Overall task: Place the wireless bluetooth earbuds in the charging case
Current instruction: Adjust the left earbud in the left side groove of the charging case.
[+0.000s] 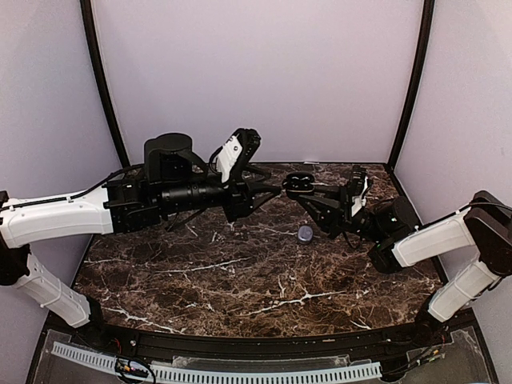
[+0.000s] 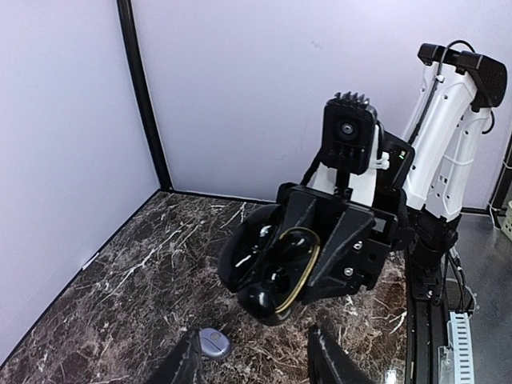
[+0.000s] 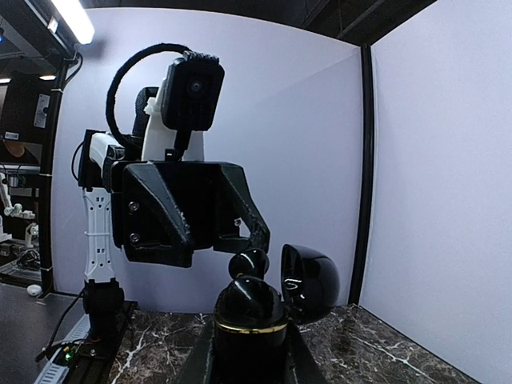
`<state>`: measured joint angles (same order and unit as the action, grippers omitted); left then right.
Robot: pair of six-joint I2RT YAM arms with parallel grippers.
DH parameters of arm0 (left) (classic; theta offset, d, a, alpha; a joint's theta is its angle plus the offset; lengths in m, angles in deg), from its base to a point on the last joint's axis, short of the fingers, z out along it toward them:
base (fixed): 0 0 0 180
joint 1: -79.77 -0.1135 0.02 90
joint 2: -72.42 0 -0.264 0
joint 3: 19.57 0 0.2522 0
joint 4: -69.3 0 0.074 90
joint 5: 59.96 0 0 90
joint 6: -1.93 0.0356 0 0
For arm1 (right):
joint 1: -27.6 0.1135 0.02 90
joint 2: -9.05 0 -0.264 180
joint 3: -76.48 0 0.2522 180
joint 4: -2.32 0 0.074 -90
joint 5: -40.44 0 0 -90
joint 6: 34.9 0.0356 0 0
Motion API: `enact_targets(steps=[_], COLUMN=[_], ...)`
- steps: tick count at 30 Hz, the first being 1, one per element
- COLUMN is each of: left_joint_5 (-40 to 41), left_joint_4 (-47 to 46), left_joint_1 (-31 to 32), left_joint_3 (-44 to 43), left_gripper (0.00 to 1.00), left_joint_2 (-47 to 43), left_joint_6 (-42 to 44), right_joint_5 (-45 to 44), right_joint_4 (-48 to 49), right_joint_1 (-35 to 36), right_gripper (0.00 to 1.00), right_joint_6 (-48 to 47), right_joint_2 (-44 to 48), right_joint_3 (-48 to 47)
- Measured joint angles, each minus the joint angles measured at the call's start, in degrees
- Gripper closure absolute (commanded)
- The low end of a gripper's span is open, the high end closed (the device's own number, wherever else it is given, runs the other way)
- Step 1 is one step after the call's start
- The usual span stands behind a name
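Pale lilac walls (image 1: 256, 72) with black corner posts (image 1: 102, 88) enclose a dark marble tabletop (image 1: 240, 280), seemingly lit by a strip light (image 3: 72, 20).

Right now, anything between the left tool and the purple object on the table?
Nothing visible. The purple object lies on bare marble below the open left tool; the right tool holds the charging case higher up.

The charging case (image 1: 300, 184) is up above the bench (image 1: 200, 280), toward its far middle, gripped between my right jaws. Its lid (image 3: 308, 280) stands open to one side. My left jaws face the case from the left, just beside it. A purple object lies on the bench, nearer to me than the case. An earbud (image 3: 250, 262) sits on top of the case's lower half.
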<state>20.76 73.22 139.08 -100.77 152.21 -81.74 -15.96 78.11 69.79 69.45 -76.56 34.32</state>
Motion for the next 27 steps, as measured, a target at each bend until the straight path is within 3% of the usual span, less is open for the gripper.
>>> enact_targets(steps=[10, 27], left_joint_5=[6.1, 1.1], left_joint_4=[0.3, 1.4], left_joint_1=[-1.6, -1.6], left_joint_3=[0.0, -2.0], left_gripper=[0.60, 0.60], left_joint_2=[0.1, 2.6], left_joint_6=[-2.3, -2.7], right_joint_5=[1.9, 2.7], right_joint_4=[0.0, 0.0], right_joint_1=[0.0, 0.0], right_gripper=[1.00, 1.00], right_joint_6=[2.1, 3.5], right_joint_2=[0.0, 0.0], right_joint_3=[0.0, -0.8])
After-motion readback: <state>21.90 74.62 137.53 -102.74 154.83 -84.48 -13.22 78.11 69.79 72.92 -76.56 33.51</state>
